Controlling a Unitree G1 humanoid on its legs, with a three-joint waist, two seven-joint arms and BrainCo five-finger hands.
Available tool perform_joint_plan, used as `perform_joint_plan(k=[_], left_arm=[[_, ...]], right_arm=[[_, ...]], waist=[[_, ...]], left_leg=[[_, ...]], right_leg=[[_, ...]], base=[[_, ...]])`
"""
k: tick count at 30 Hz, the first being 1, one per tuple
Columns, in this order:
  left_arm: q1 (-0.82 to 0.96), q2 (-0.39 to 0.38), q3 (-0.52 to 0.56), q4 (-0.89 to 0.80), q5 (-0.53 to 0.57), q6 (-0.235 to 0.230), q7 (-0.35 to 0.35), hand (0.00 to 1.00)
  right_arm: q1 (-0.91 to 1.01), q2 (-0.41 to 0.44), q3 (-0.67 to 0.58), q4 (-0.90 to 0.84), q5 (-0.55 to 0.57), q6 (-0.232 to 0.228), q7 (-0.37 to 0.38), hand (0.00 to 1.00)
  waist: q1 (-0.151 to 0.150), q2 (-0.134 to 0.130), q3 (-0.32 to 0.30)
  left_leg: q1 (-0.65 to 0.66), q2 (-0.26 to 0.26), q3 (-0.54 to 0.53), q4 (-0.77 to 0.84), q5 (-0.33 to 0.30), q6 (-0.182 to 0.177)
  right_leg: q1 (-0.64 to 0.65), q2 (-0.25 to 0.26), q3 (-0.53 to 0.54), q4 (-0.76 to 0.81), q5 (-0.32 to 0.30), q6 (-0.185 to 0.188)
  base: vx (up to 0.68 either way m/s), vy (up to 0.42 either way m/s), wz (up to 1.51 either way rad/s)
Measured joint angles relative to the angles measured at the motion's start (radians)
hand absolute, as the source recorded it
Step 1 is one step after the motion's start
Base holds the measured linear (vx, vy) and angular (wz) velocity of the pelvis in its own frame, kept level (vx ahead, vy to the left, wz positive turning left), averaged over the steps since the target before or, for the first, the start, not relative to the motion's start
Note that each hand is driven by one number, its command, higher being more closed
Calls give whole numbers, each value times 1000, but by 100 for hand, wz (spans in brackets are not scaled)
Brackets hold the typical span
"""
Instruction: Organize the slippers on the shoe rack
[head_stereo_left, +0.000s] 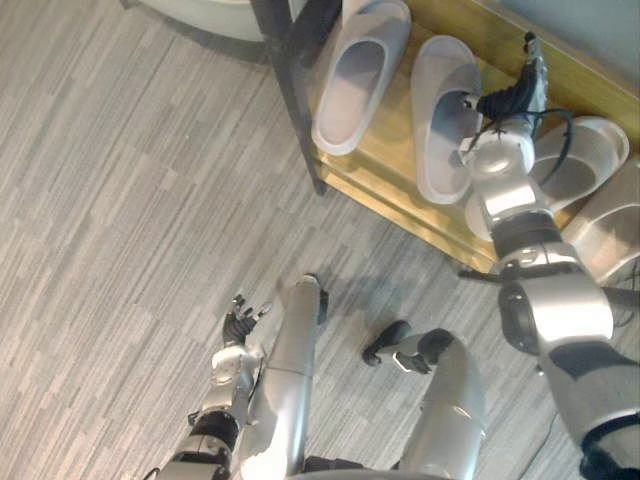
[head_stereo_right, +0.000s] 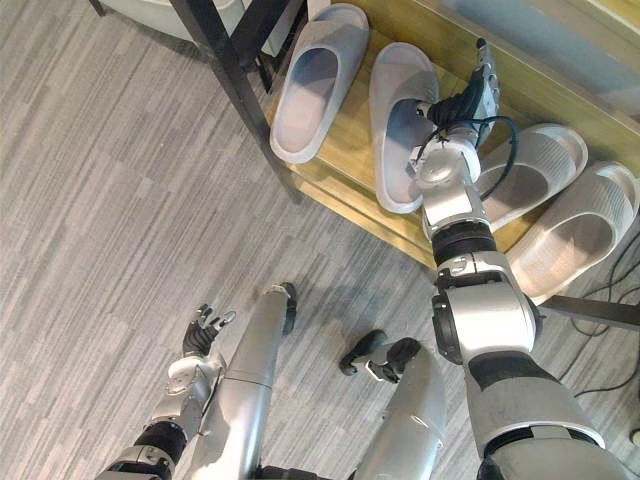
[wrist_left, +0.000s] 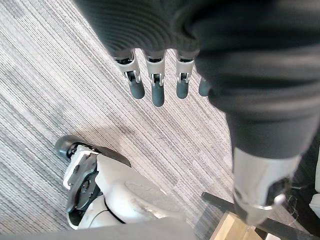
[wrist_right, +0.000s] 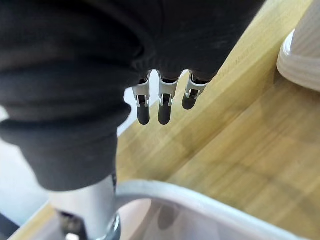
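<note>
A: The right hand, seen along its own wrist, has straight fingers side by side with nothing in them. They point over bare wood of the shoe rack. A pale slipper rim sits directly under the wrist; I cannot tell whether they touch.

B: Which slipper is that?

A: From the head view it is the second grey slipper, at 1 o'clock. The hand reaches across its heel end toward the back of the shelf, into the gap between it and the ribbed white slipper at 2 o'clock. The first grey slipper lies at 12 o'clock, and the outer white slipper lies toward 3. All four are on the shelf with toes toward the back, and none are quite parallel.

B: And the left hand?

A: The left hand is at 7 o'clock, low over the floor. Its fingers are relaxed and apart, it is empty, and it is idle.

B: What are the risks?

A: These are judgements only.
1. The forearm lies above the second grey slipper's heel, which is close to the shelf's front edge. A low pull-back could drag the slipper onto the floor.
2. A sideways sweep in that narrow gap could skew either neighbouring slipper.
3. The slippers look light, so a flat-finger push may make one slide further than intended.
</note>
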Motion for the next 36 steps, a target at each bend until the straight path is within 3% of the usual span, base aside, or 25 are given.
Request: perform_joint_plan(k=[10,22,30,36], left_arm=[[0,8,2,17,-30,0,-12,0],[2,21,25,38,-36,3,-14,0],[4,24,52,37,-36,15,-17,0],[4,24,63,38,-35,18,-18,0]], right_arm=[[9,12,0,-48,35,-12,26,0],[227,202,-33,-311,99,-47,35,0],[331,294,-111,-354,208,-83,55,0],[355,340,-130,-347,389,-128,100,0]], waist=[[-6,-1,0],[-29,-20,-10],[-40,-39,-17],[-45,-44,-15]], left_leg=[[7,17,3,-18,10,-5],[61,41,11,-80,29,-21],[77,45,14,-98,39,-21],[78,45,16,-96,40,-20]], right_leg=[[0,18,-2,-22,10,-14],[29,51,1,-73,28,-25],[40,56,2,-88,38,-20],[40,56,4,-88,41,-20]], base=[[-8,8,-3],[-7,1,-4],[-33,27,-1],[-42,43,-1]])
